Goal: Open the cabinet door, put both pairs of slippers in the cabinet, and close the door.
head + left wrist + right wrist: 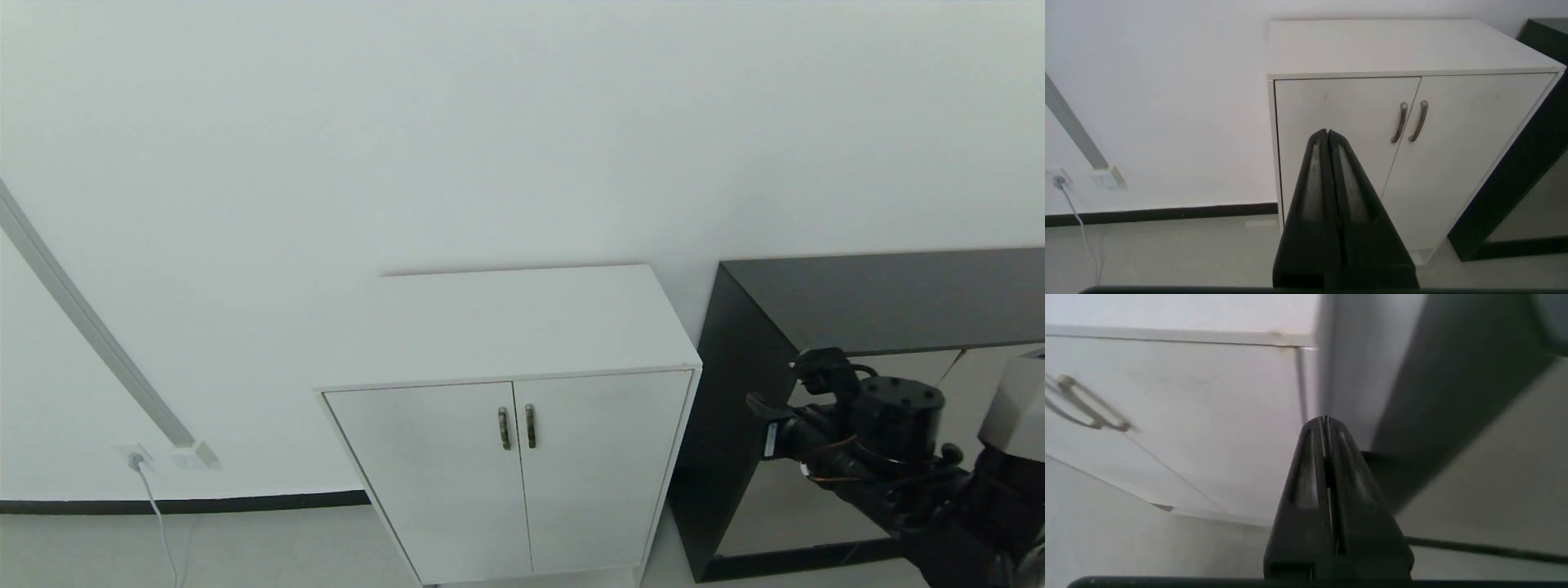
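Cabinet (pixel 506 327) stands on the floor against the wall. Both doors (pixel 441 474) are shut flush, so the interior is concealed. The head view's lower edge cuts off the cabinet's foot. Two handles (pixel 504 428) sit side by side at the doors' meeting edges.

Left gripper (pixel 1327 135): fingers pressed together, closed on nothing. It is held in front of the left door, apart from it, with the handles off to its right.

Right gripper (pixel 1325 423): fingers together, closed on nothing. It is near the cabinet's right front edge, facing the gap between the cabinet and the black table (pixel 882 294). In the head view its tips are hard to make out against the dark table.
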Tool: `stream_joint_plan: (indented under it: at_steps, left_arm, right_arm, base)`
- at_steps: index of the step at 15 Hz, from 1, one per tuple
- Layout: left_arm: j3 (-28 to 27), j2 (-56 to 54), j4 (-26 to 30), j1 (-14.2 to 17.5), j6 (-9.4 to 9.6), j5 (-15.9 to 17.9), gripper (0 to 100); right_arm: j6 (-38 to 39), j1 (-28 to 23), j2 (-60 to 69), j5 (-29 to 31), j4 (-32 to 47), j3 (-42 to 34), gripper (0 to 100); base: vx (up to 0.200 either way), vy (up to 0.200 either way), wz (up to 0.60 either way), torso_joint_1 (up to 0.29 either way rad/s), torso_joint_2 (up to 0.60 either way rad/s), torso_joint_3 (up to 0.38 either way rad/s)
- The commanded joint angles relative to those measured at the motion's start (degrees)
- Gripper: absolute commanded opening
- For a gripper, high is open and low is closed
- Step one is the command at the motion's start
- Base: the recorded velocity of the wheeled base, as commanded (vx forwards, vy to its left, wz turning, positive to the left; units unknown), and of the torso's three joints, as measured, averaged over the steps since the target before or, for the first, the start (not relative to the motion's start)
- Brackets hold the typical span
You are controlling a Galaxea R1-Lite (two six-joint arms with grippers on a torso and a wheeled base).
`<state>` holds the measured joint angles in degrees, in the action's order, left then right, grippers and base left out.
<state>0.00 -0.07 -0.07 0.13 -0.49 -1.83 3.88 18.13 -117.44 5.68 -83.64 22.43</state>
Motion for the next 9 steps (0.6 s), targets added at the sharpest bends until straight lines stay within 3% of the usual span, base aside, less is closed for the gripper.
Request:
stream_joint_plan:
  at_steps: [1,5,9]
  left_arm:
    - [0.0,0.1,0.0,0.0,-0.04,0.0,0]
    - [0.0,0.1,0.0,0.0,0.05,0.0,0]
    - [0.0,0.1,0.0,0.0,0.05,0.0,0]
  right_arm:
    - [-0.5,-5.1,7.2,-0.1,-0.1,-6.1,0]
    - [-1.7,-13.3,16.0,-0.1,0.5,-14.4,0]
    - [-2.8,-17.8,25.8,-0.5,0.7,-21.8,0]
  base:
    - [0.000,0.000,0.00,0.000,0.00,0.000]
    - [0.000,0.000,0.00,0.000,0.00,0.000]
    - [0.000,0.000,0.00,0.000,0.00,0.000]
